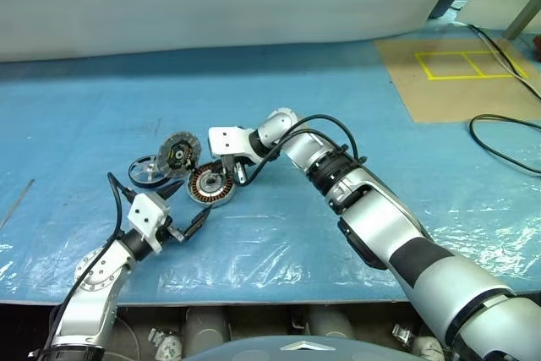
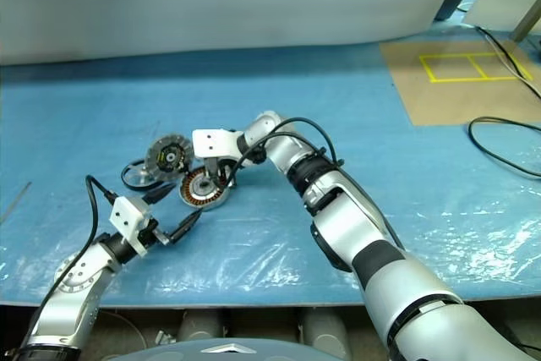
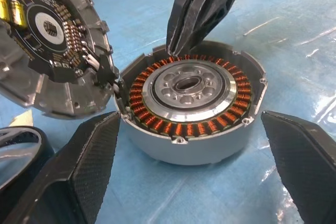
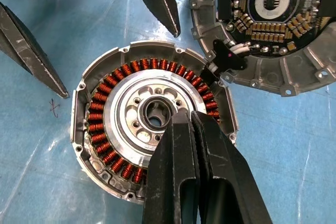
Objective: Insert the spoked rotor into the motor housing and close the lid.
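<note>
The motor housing (image 1: 211, 185), a round silver cup with copper windings around a silver hub, sits on the blue sheet. Its lid (image 1: 177, 154), a ribbed silver disc carrying a circuit board, leans tilted at the housing's left rim, joined to it by short wires (image 4: 231, 51). The spoked rotor (image 1: 145, 172) lies flat further left, beyond the lid. My right gripper (image 1: 239, 173) is shut and empty; in the right wrist view its tips hang just above the housing's centre (image 4: 157, 111). My left gripper (image 1: 188, 205) stands open in front of the housing, its fingers (image 3: 89, 150) clear of the wall.
A blue plastic-covered table (image 1: 279, 243) carries everything, with its front edge close to me. Far right lies a brown board (image 1: 456, 73) marked with yellow tape, and a black cable (image 1: 507, 145) loops beside it. A pale curtain closes off the back.
</note>
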Controlling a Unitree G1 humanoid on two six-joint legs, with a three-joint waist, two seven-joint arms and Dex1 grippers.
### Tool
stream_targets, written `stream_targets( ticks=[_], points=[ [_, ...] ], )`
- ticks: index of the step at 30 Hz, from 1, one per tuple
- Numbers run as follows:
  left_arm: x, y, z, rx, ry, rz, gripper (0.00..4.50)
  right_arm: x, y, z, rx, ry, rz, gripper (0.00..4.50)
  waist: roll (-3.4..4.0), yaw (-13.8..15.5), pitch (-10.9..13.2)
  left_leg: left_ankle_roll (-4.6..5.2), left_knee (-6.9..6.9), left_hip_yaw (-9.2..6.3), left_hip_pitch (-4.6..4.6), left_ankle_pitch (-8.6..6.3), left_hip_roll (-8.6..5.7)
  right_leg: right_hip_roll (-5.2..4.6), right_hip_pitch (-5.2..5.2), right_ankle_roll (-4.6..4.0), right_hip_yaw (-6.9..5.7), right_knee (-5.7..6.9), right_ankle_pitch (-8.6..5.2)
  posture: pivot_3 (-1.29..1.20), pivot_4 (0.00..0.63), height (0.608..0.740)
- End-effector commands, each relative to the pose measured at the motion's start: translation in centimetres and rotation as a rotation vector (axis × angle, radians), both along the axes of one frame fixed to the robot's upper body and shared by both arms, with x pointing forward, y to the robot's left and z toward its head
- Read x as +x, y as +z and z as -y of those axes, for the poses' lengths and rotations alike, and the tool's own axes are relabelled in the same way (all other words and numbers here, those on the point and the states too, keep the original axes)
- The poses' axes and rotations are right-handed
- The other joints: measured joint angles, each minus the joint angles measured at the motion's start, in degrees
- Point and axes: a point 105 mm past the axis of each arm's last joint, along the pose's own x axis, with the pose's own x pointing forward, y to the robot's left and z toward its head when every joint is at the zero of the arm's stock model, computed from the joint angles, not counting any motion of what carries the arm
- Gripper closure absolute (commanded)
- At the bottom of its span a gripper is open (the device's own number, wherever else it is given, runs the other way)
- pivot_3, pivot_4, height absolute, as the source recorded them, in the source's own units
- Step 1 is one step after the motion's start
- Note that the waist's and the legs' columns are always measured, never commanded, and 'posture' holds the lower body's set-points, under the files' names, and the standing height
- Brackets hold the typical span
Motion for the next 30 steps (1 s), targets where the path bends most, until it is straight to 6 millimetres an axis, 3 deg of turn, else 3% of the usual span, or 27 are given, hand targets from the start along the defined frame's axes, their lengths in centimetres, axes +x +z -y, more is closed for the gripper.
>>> stream_targets(
  ticks=[1,7,15,23,30],
  points=[
    [-0.2,0.7,0.1,-0.002,0.005,0.040,0.00,-0.7,0.9,-1.1,-0.014,0.076,0.042,4.45,-0.01,0.0,0.0,-0.01,0.00,0.00,0.00,0.00,0.00,0.00,0.00,0.00,0.00,0.00,0.00,0.00,0.150,0.740],
    [-0.5,0.6,0.1,-0.005,0.017,0.038,0.00,-1.1,0.2,-1.5,-0.064,0.119,0.071,4.45,-0.02,0.0,0.0,-0.09,0.06,0.00,0.01,-0.05,0.02,-0.01,0.01,0.00,0.00,0.01,0.00,0.00,0.150,0.740],
    [-0.4,0.5,0.3,-0.010,0.012,0.035,0.00,-0.3,-1.0,-1.0,-0.221,0.218,0.284,4.45,0.00,0.1,0.0,-0.13,0.15,0.01,0.06,-0.08,0.02,-0.03,0.06,-0.01,0.02,0.06,0.00,0.00,0.150,0.740],
    [-0.2,0.6,0.5,-0.009,0.007,0.038,0.00,-0.9,1.4,-2.7,-0.179,0.277,0.300,4.45,0.00,0.1,0.0,-0.12,0.26,0.00,0.04,-0.08,0.00,-0.08,0.09,-0.01,0.02,0.09,0.00,0.00,0.150,0.740],
    [-0.2,0.6,0.5,-0.008,0.004,0.034,0.00,-0.7,2.7,-2.7,-0.167,0.278,0.304,4.45,-0.01,0.0,0.0,-0.10,0.25,0.01,-0.03,-0.07,0.05,-0.03,0.04,-0.01,0.01,0.08,0.00,0.00,0.150,0.740]
  ],
)
